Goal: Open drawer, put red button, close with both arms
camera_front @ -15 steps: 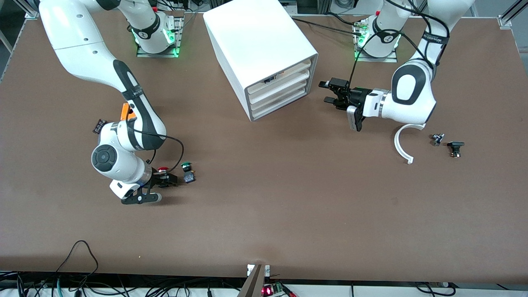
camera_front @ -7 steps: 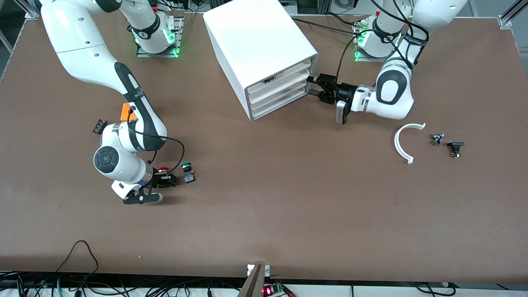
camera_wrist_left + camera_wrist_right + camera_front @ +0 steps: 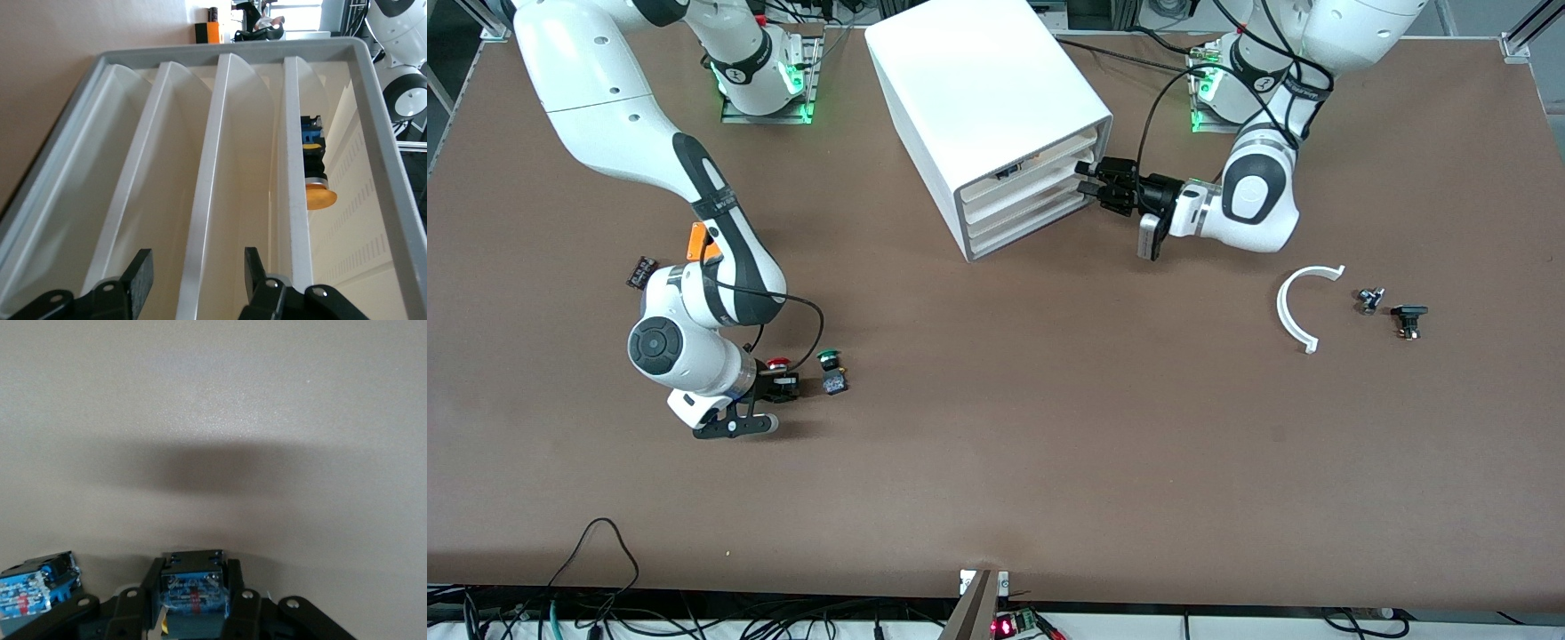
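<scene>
The white cabinet (image 3: 987,98) stands at the back middle, its four cream-fronted drawers (image 3: 1032,200) all pushed in. My left gripper (image 3: 1087,178) is open at the drawer fronts, at their end toward the left arm. In the left wrist view its fingers (image 3: 139,275) straddle one middle drawer's front edge (image 3: 207,200). The red button (image 3: 779,364) stands on the table toward the right arm's end. My right gripper (image 3: 783,385) is low on the table, shut on the button's black and blue body (image 3: 193,587). The red cap is hidden in the right wrist view.
A green-capped button (image 3: 831,366) stands right beside the red one, its body at the right wrist view's edge (image 3: 33,593). An orange-capped button (image 3: 315,180) lies inside the cabinet. A white curved piece (image 3: 1291,311) and two small black parts (image 3: 1405,318) lie toward the left arm's end.
My left arm has swung in to the cabinet, bringing its open gripper up to the drawer fronts. My right gripper has stayed at the red button, its fingers drawn in on it.
</scene>
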`<state>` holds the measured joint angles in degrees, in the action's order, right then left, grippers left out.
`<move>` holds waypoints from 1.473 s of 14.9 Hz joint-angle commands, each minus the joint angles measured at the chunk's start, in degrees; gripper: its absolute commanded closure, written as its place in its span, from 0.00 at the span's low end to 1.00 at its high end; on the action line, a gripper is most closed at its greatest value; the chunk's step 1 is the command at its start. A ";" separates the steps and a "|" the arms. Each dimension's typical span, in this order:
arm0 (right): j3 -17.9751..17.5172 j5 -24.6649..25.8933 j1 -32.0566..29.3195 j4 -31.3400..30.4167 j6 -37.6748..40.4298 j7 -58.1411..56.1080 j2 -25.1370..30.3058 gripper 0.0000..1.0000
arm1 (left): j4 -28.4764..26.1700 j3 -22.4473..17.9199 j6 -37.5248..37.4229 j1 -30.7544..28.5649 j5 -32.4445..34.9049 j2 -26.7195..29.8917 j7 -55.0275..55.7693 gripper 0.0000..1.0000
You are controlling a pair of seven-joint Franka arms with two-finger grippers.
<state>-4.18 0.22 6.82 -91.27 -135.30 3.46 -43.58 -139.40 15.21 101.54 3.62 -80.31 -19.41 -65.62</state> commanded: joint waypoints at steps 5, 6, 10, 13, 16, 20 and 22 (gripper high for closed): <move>0.05 -0.23 0.13 10.40 16.29 0.93 1.66 1.00 | -0.96 1.76 0.59 -0.02 -2.04 -1.42 -3.28 0.99; 0.05 -0.14 0.21 11.28 17.17 1.63 1.75 1.00 | -0.87 1.76 0.50 -0.10 -2.04 -1.33 -3.28 1.00; -0.04 -0.31 1.79 16.10 23.40 9.88 1.66 1.00 | 0.00 0.88 0.50 -0.90 -1.34 -1.24 -1.97 1.00; 0.05 -0.23 4.69 21.12 28.85 18.14 1.31 1.00 | 3.16 -0.17 0.50 -2.64 1.81 -1.42 0.91 1.00; 0.05 -0.40 7.41 24.81 32.29 26.13 1.31 1.00 | 10.09 -0.70 0.50 -7.12 12.43 -3.25 6.37 1.00; -0.04 -0.49 12.16 27.72 32.74 38.17 1.31 1.00 | 16.87 -0.88 0.50 -9.33 17.73 -7.03 8.84 1.00; -0.04 -0.49 15.32 29.38 32.74 45.11 1.31 1.00 | 19.94 -0.88 0.41 -10.12 20.18 -8.53 10.42 1.00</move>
<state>-4.53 0.20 19.30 -65.34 -104.19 42.07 -41.53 -124.03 14.34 101.69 -5.80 -64.14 -25.12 -58.60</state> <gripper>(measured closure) 0.590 0.859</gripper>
